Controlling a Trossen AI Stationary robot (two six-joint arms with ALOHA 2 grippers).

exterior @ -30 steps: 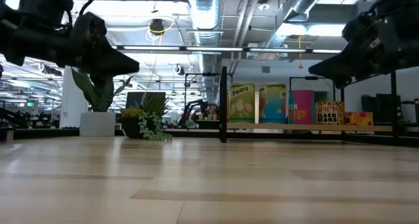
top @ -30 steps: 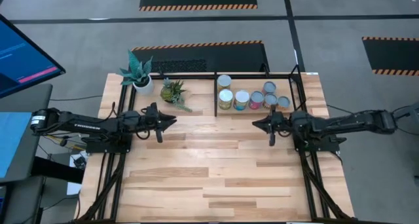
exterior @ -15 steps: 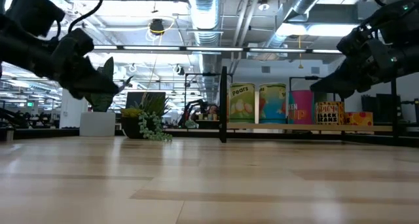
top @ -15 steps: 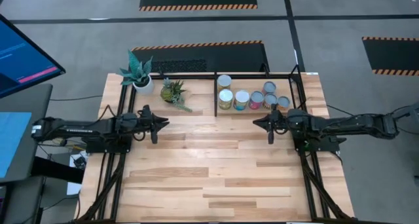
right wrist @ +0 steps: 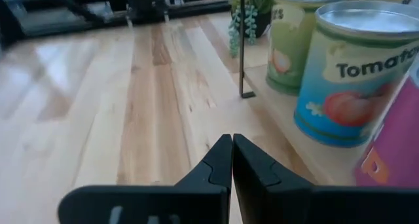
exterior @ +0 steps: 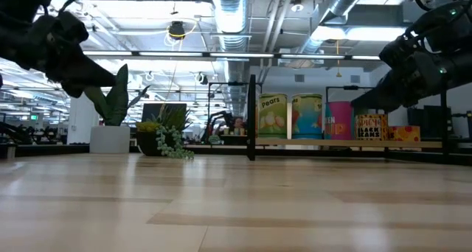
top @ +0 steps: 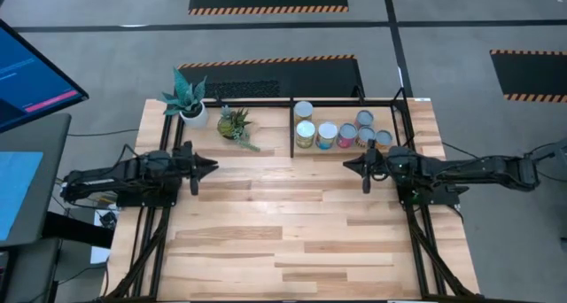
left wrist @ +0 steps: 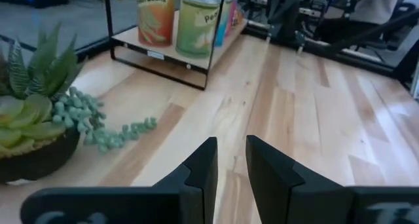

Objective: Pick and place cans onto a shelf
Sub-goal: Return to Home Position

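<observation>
The right fingers [right wrist: 219, 164] were pressed together, gripping nothing, above the tabletop [top: 292, 223] just in front of the shelf [top: 341, 111]. The left fingers [left wrist: 201, 171] stood a narrow gap apart, also empty, over the tabletop's left side near the plants [top: 232, 123]. The cans [top: 330, 134] stood upright, clustered inside the shelf.

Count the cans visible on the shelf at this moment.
7, all on the shelf. One lone can by the far bar; a row of yellow-green can, blue can, pink can; three more cans clustered at the right end. None seems hidden.
</observation>
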